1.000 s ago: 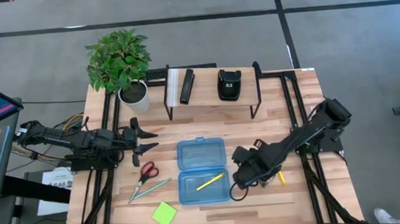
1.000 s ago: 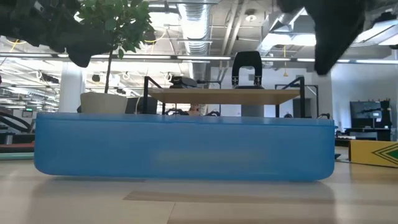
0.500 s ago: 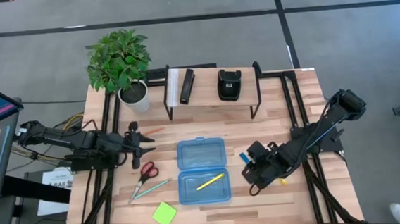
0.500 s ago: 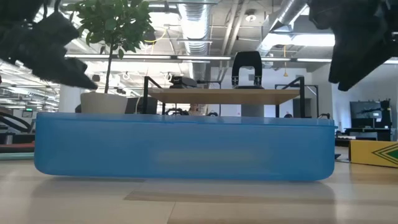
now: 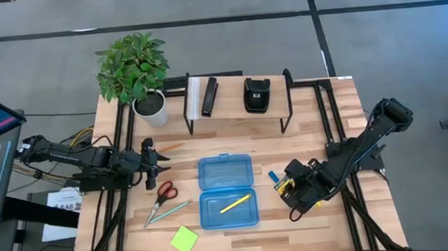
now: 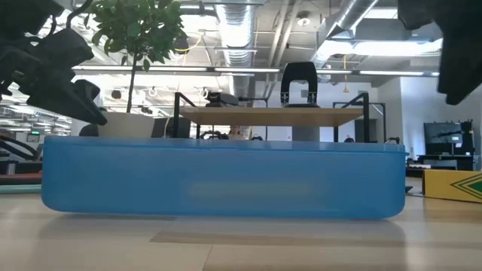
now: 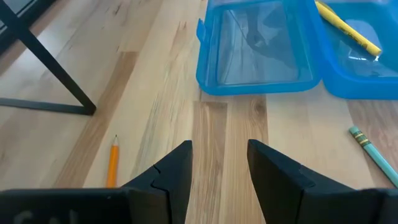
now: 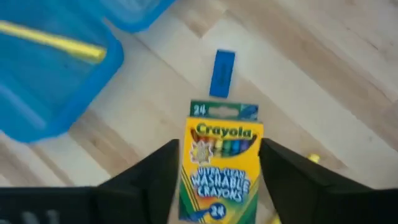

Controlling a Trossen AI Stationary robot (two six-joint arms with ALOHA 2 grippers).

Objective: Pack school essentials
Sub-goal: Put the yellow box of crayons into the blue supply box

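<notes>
The right gripper (image 8: 219,180) straddles the Crayola crayon box (image 8: 221,163), jaws open, nothing gripped yet — closing off-centre could skew it toward the blue eraser (image 8: 222,73). The left gripper (image 7: 219,163) hangs open, empty.

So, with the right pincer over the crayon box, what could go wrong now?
The right pincer straddles the crayon box with open jaws; closing off-centre could push it sideways. The blue eraser lies just beyond the box and might be knocked. A yellow pencil already lies across the blue case, so the box may land on it.
</notes>
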